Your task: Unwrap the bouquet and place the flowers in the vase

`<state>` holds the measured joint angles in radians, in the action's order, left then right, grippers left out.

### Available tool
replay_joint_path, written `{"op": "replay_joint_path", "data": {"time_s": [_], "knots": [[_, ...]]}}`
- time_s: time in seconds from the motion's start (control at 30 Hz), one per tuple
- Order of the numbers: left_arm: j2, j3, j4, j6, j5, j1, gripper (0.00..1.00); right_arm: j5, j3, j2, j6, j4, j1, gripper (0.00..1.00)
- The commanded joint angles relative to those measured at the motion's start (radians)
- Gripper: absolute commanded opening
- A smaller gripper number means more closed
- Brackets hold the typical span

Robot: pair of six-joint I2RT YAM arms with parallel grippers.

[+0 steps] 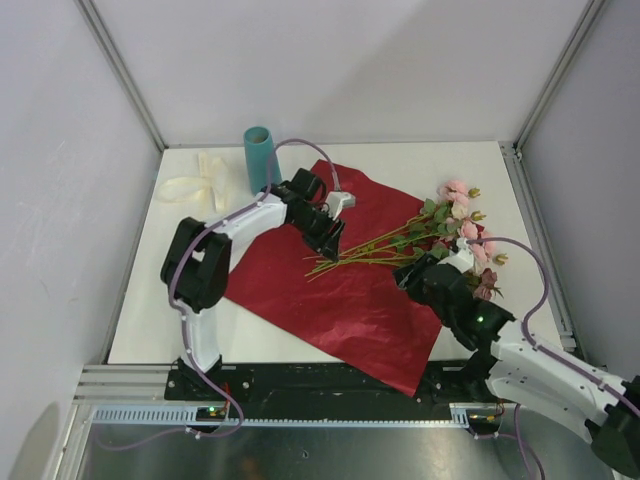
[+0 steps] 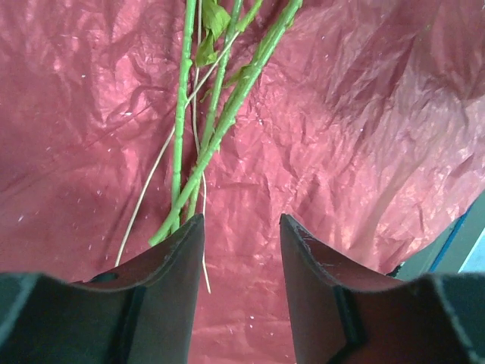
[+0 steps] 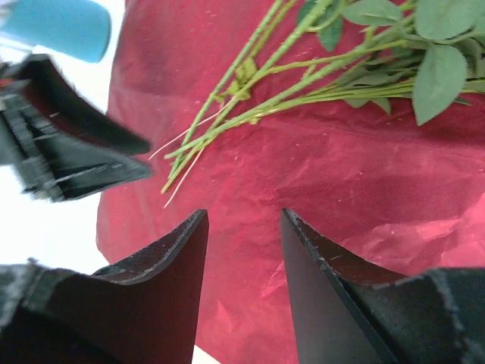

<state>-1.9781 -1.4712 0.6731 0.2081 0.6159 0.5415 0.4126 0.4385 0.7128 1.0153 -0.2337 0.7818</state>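
Both the left gripper (image 2: pixel 242 220) and right gripper (image 3: pixel 244 216) stand spread and empty by the loose flowers (image 1: pixel 400 240).
Stems lie flat on crinkly wrapping paper (image 1: pixel 340 300), so a pinch may snag foil or catch one stem. The left wrist view shows stem ends just ahead of its jaws; only the top view shows the whole upright vase (image 1: pixel 259 155) behind.

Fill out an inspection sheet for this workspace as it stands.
Surface: white table, middle covered by the sheet.
Job's things: dark red wrapping paper spread open and flat; flowers lying across it, blooms past its right edge; teal vase upright at the far edge, no flowers in it.
Clutter: cream ribbon loose at far left.
Hands: left hand open at the stem ends, holding nothing; right hand open over the paper, holding nothing.
Cables: purple cable along each arm, one arcing beside the vase.
Surroundings: plain white walls, metal frame posts.
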Motion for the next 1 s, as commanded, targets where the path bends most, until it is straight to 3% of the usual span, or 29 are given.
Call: {"op": "replay_joint_path", "data": {"time_s": [0.0,0.23,0.4,0.43,0.5,0.57,0.97], "knots": [[0.209,0.013,-0.001,-0.090,-0.131,0.007,0.52,0.097,-0.004,0.088,0.168,0.072,-0.039,0.47],[0.521,0.147,-0.006,-0.245,-0.512,0.009,0.64,0.153,-0.005,0.233,0.379,0.080,-0.151,0.45],[0.729,0.289,-0.025,-0.299,-0.649,0.009,0.75,0.136,-0.001,0.315,0.405,0.162,-0.223,0.45],[0.764,0.314,-0.028,-0.305,-0.665,0.009,0.77,0.139,0.000,0.329,0.418,0.164,-0.232,0.44],[0.819,0.355,-0.035,-0.314,-0.686,0.009,0.92,0.147,0.001,0.355,0.456,0.159,-0.252,0.44],[0.864,0.394,-0.042,-0.313,-0.702,0.008,0.98,0.152,0.002,0.376,0.482,0.157,-0.272,0.43],[0.932,0.452,-0.083,-0.329,-0.649,0.009,1.00,0.149,0.005,0.466,0.498,0.248,-0.369,0.43]]}}
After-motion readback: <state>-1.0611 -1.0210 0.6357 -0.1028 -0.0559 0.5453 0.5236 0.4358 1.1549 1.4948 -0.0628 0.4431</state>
